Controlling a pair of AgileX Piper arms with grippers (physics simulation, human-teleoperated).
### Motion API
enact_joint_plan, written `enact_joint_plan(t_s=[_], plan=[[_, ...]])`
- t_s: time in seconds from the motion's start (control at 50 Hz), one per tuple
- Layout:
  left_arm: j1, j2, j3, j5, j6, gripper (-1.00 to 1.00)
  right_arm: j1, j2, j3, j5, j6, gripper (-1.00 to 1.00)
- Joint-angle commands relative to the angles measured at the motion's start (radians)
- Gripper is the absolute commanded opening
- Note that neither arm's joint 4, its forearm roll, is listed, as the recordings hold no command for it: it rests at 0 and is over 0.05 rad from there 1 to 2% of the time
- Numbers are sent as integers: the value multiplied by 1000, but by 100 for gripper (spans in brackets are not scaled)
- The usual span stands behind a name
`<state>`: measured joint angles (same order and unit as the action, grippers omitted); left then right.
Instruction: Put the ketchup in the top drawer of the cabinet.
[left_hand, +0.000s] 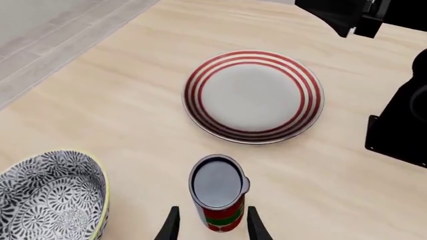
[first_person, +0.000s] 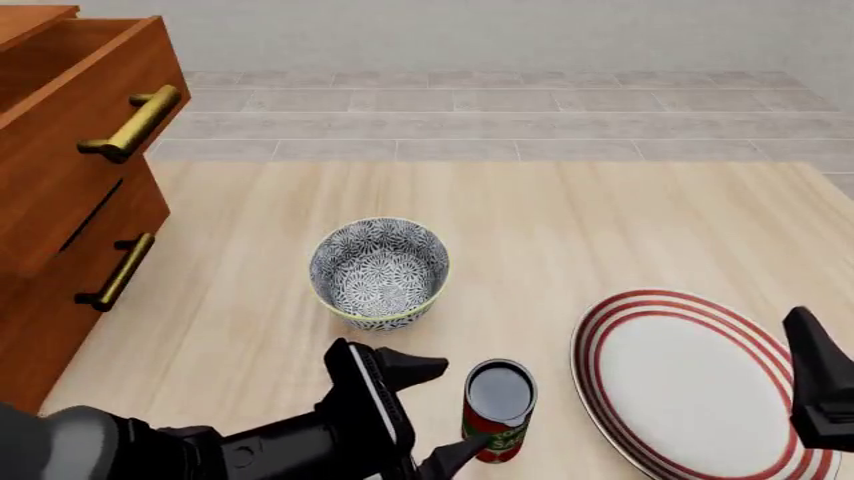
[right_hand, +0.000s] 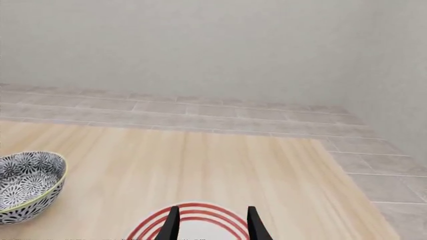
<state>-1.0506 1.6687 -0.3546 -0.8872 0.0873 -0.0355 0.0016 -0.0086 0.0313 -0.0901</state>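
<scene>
While my left gripper (left_hand: 210, 227) stands open with one finger on each side of the ketchup (first_person: 499, 410), I have not closed on it yet. The can stands upright on the table (first_person: 587, 220), between the bowl (first_person: 380, 272) and the plate (first_person: 694, 385), nearer to me than the bowl.

I think the main risk is a bad squeeze. The fingers reach only the low part of the can, so if I close too fast or off centre, it may tip or slide away towards the plate. A weak hold could also let it drop during the lift.

From the can, the top drawer (first_person: 67, 130) is far to the left and stands pulled out of the cabinet (first_person: 40, 300), so it looks ready. The bowl lies close to the straight path from the can to the drawer, so I judge I must lift high before I carry. My right gripper (right_hand: 210, 225) hangs open beside the plate and holds nothing.
</scene>
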Motion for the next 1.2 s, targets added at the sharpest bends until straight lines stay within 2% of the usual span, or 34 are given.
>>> enact_joint_plan(t_s=[0.02,0.08,0.1,0.12,0.14,0.2,0.54,0.78,0.96,0.98,1.1,1.14,1.2], plan=[[-5,61,-48,1,-5,100,8,1,6,0,1,100],[-5,79,-63,3,-9,100,9,1,5,1,2,100],[-15,89,-76,17,-38,100,10,1,5,1,2,100],[-15,89,-77,17,-38,100,10,1,5,1,2,100],[-23,96,-91,33,-76,100,10,1,5,2,4,100],[-6,120,-105,23,-28,100,14,2,6,2,4,100],[-24,190,-200,83,-34,100,17,2,6,4,9,100],[-20,220,-202,67,-37,100,21,3,7,4,10,100],[-29,175,-191,80,-39,100,21,5,7,3,8,100],[-28,165,-188,83,-37,-100,20,5,7,4,8,100],[-15,72,-153,96,-22,-100,19,5,8,3,8,100],[-15,31,-143,108,-41,-100,20,6,8,3,8,100],[-63,-46,-130,133,-50,-100,20,5,7,4,7,100]])
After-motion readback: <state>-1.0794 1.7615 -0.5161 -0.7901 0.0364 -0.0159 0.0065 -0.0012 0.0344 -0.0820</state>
